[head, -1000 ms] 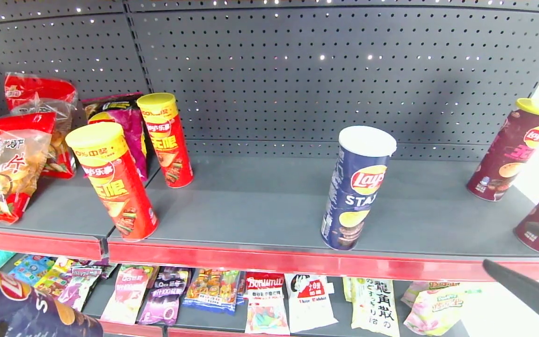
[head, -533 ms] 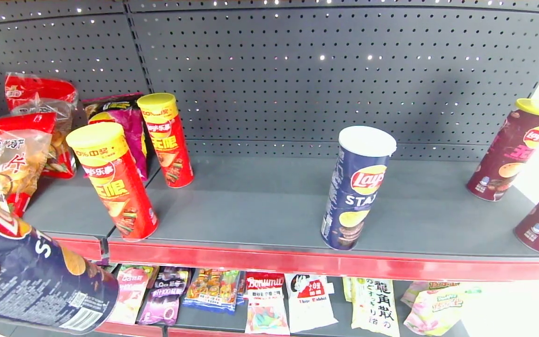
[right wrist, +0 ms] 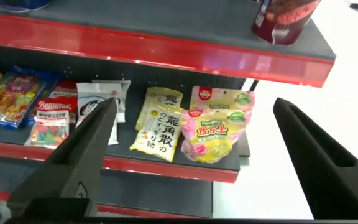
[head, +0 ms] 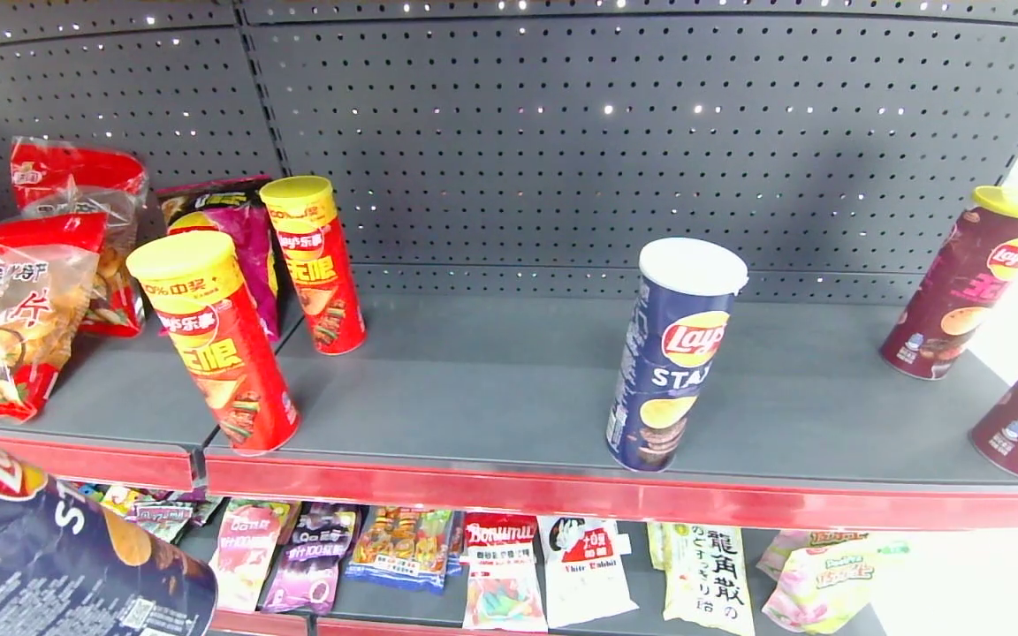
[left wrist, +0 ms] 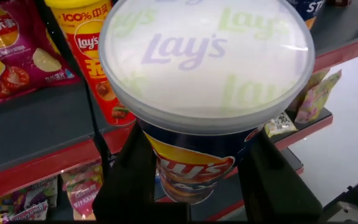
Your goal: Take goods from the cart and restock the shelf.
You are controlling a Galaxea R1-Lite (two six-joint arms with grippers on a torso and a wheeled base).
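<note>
— Two grippers are to be accounted for. How is the left gripper (left wrist: 201,177) set?
— It is clamped on a dark blue cardboard crisp canister with a translucent plastic lid (left wrist: 204,93). A black finger (left wrist: 132,180) is pressed to each side of the tube, below the lid.
— Where is that canister placed in the head view?
— At eight o'clock (head: 58,565), tilted, lower than the grey metal shelf with a red front lip (head: 509,389).
— And the right gripper (right wrist: 194,106)?
— It is spread wide, and nothing is held between its fingers. Flat snack packets (right wrist: 166,121) on a lower shelf are seen beyond it.
— What is stood on the grey shelf?
— A matching blue canister (head: 672,353) is upright just right of centre. A front red canister with a yellow lid (head: 213,344) and a rear red canister (head: 313,265) are at nine o'clock. Two maroon canisters (head: 960,283) are at three o'clock.
</note>
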